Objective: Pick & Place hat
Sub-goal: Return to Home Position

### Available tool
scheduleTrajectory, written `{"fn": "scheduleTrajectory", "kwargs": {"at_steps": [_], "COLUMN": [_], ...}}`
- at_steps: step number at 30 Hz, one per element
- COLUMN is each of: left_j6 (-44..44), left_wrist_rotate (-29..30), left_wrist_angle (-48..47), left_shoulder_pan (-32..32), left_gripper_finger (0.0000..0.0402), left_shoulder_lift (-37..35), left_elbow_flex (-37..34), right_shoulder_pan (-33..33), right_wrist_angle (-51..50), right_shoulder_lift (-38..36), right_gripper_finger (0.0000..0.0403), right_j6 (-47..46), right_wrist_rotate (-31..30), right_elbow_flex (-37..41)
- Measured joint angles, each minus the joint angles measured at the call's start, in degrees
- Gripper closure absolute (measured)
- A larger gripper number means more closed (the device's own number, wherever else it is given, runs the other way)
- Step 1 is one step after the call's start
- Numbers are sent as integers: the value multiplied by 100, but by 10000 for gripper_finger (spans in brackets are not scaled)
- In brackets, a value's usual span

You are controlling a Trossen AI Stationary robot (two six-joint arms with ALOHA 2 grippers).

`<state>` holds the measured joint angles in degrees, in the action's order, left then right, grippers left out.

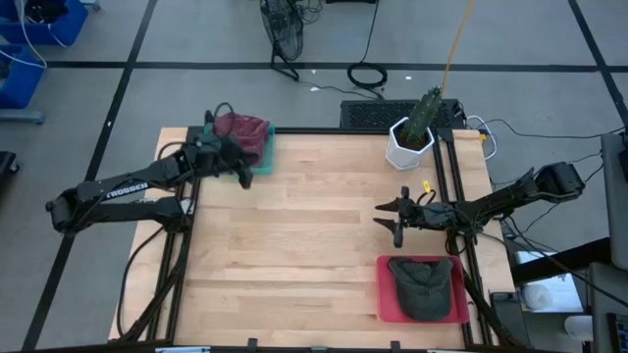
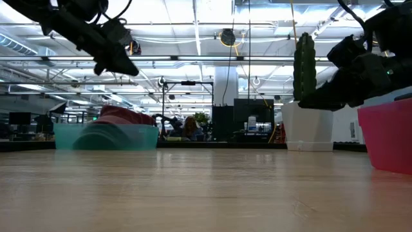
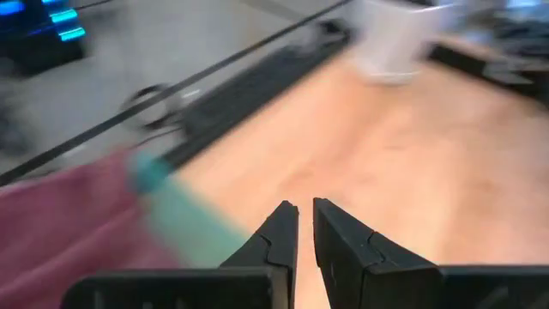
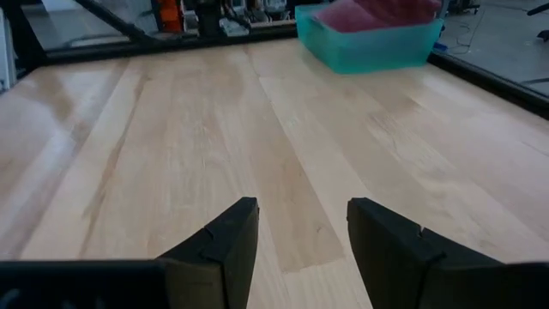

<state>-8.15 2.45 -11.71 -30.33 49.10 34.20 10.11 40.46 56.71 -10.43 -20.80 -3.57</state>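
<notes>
A maroon hat (image 1: pixel 240 127) lies in a teal bin (image 1: pixel 263 162) at the table's far left corner. The right wrist view shows that hat (image 4: pixel 377 13) and bin (image 4: pixel 369 47) far off. A dark olive hat (image 1: pixel 424 286) lies in a red bin (image 1: pixel 388 294) at the near right. My left gripper (image 1: pixel 244 179) hovers shut just off the teal bin's near right corner, holding nothing; its wrist view (image 3: pixel 305 209) has the maroon cloth (image 3: pixel 60 223) beside it. My right gripper (image 1: pixel 390 218) is open and empty above the table, on the far side of the red bin.
A white pot with a cactus (image 1: pixel 410 142) stands at the far right, close behind the right arm. Bare wood (image 1: pixel 304 235) fills the middle between the two bins. In the low view the red bin's wall (image 2: pixel 386 135) stands at the right edge.
</notes>
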Motion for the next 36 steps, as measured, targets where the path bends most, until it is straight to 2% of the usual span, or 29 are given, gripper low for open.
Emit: {"fn": "scheduleTrajectory", "kwargs": {"at_steps": [4,8,11,15,19,24,29,36], "left_j6": [-70,-253,-258,-394,-494,-659,-858,-744], "left_wrist_rotate": [-271,-73,136,437,525,721,667,508], "left_wrist_angle": [966,2144,2682,2832,2840,2843,2840,2702], "left_shoulder_pan": [696,1382,1800,2123,2288,2452,2593,3074], "left_gripper_finger": [360,360,360,360,360,360,360,360], "left_shoulder_lift": [7,4,-23,-364,-1138,-2196,-2817,-3108], "left_elbow_flex": [-339,-830,-1202,-1644,-2099,-2783,-3366,-3360], "right_shoulder_pan": [0,0,2,11,11,11,11,11], "right_wrist_angle": [281,550,555,525,162,-803,-1729,-2578], "right_shoulder_lift": [0,-2,-69,-362,-924,-1810,-2608,-3673], "right_gripper_finger": [238,239,239,239,239,239,239,239], "right_j6": [-2,-40,-145,-214,-199,-198,-271,-346], "right_wrist_rotate": [0,11,34,206,174,157,155,260], "right_elbow_flex": [-1,-2,0,-2,-2,-2,-4,-4]}}
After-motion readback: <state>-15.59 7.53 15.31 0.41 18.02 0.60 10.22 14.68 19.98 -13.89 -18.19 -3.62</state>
